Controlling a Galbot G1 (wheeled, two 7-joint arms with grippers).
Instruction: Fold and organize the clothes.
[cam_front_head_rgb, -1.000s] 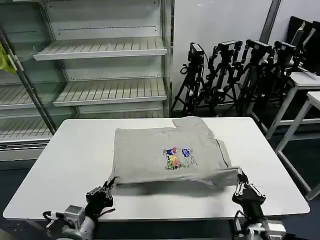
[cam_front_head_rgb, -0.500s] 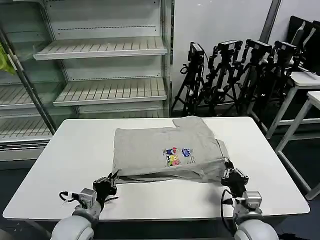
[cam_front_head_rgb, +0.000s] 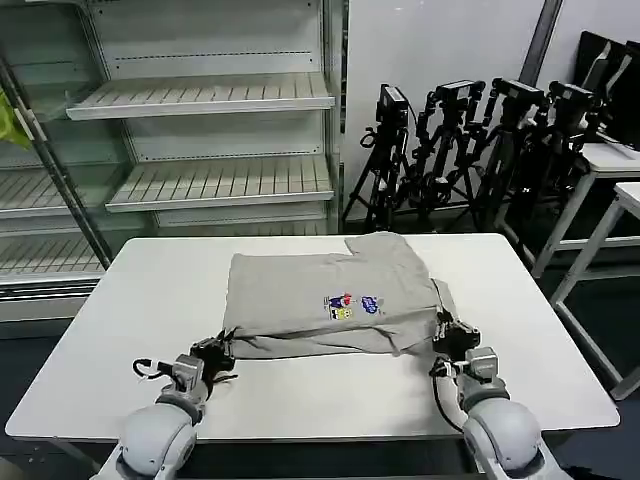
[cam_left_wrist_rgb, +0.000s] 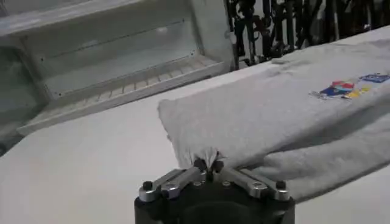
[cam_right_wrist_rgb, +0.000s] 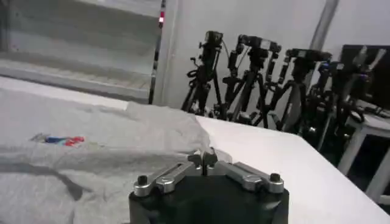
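Grey cotton fills the middle of my white table (cam_front_head_rgb: 130, 300): the T-shirt (cam_front_head_rgb: 330, 295) lies there partly folded, its near hem doubled up onto the body so the small coloured print (cam_front_head_rgb: 350, 306) sits just behind the fold. From the head camera I see my left gripper (cam_front_head_rgb: 222, 349) at the shirt's near left corner and my right gripper (cam_front_head_rgb: 443, 330) at the near right corner, both low over the tabletop. On the left wrist camera the fingers (cam_left_wrist_rgb: 183, 177) are pinched together on a tuft of the shirt's edge. The right wrist camera shows that claw (cam_right_wrist_rgb: 206, 159) closed too, tips meeting on the grey fabric. Behind the table stand bare shelves (cam_front_head_rgb: 200, 95) and a row of black tripods (cam_front_head_rgb: 470, 150).
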